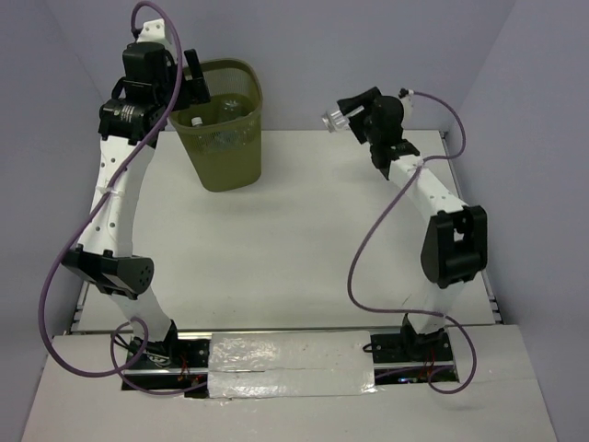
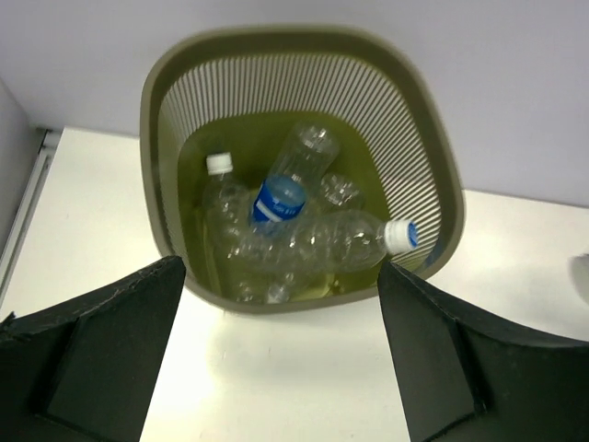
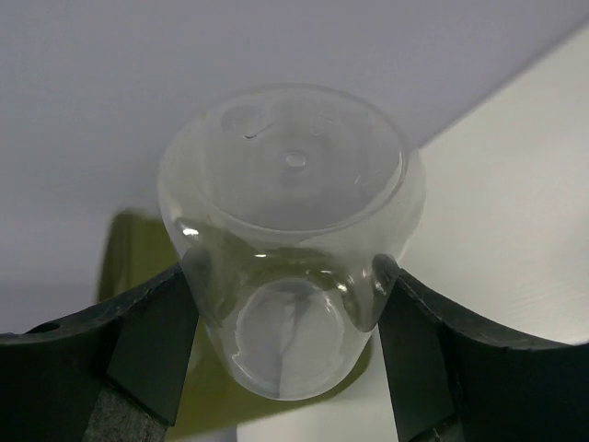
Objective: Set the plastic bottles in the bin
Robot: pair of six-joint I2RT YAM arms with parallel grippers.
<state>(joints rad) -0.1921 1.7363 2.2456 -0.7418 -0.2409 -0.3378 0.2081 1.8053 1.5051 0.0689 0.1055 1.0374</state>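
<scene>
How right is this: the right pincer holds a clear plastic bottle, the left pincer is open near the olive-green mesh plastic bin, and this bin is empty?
The olive-green mesh plastic bin is not empty: the left wrist view shows several clear plastic bottles inside it. The rest holds: the right pincer holds a clear plastic bottle, and the left pincer is open near the bin.

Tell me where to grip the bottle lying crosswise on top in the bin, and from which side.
I would grip the bottle at mid-body, from straight above, jaws across its width. It lies on its side over the others, cap toward a wall, and the bin walls close off every sideways approach.
</scene>
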